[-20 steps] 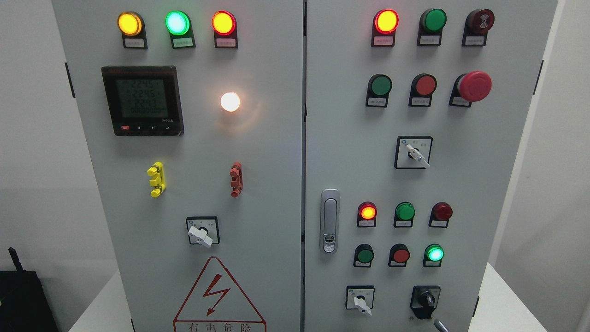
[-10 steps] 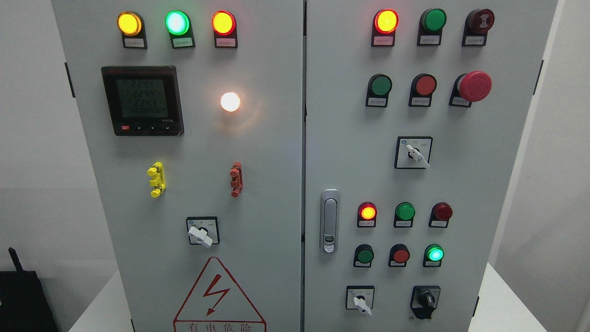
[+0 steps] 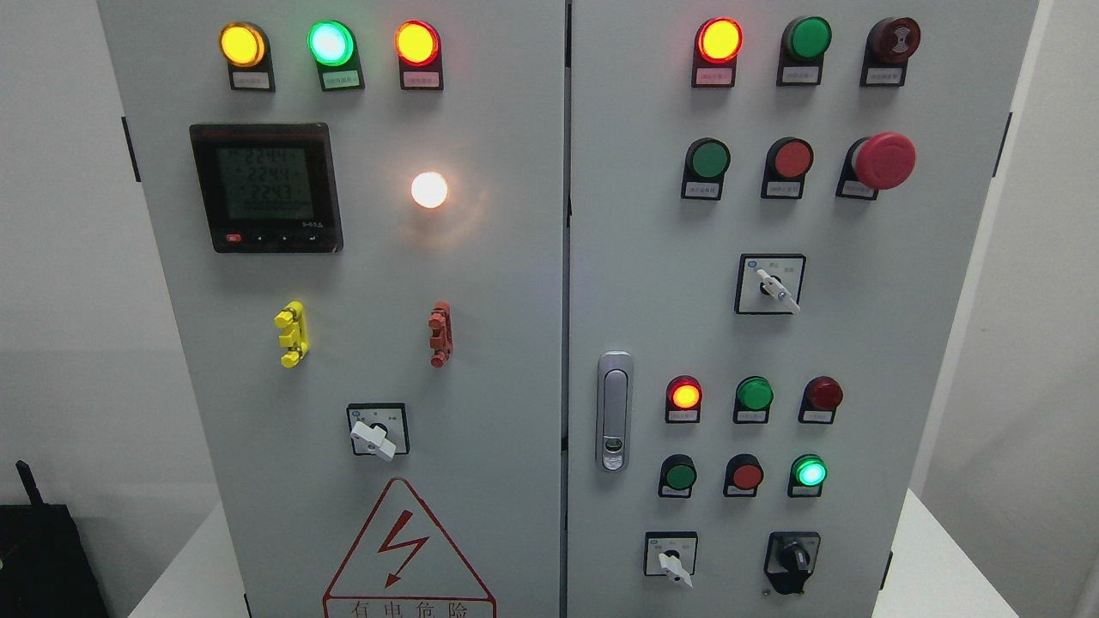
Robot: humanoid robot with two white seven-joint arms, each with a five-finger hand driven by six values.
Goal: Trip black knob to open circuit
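Two grey doors make up the front of the cabinet (image 3: 515, 343), which stands on a white table (image 3: 936, 566); neither robot hand shows anywhere, so whether each is released or clenched cannot be told.

Nearest, at the bottom of the right door, sits the black knob (image 3: 794, 560) in its black housing, its grip pointing roughly straight down, with nothing touching it. Just to its left is a white selector switch (image 3: 670, 558) on a square plate. At the bottom of the left door a red-edged warning triangle (image 3: 407, 549) with a lightning bolt is cut off by the lower edge, and above it is another white selector (image 3: 376, 433).

Further up the right door come two rows of three round lamps and buttons, among them a lit red lamp (image 3: 684, 395) and a lit green lamp (image 3: 810, 472). A silver door latch (image 3: 614, 412) stands upright beside the seam between the doors. Above that is a third white selector (image 3: 770, 285), then a red mushroom button (image 3: 883, 160) at the right.

On the left door a yellow clip (image 3: 292, 334) and a red clip (image 3: 440, 333) sit apart at mid height. Higher are a digital meter (image 3: 266, 187) with a lit display and a glowing white lamp (image 3: 429, 190). Indicator lamps, most of them lit, line the top of both doors.

A black object (image 3: 43, 558) is at the lower left corner, beside the cabinet.
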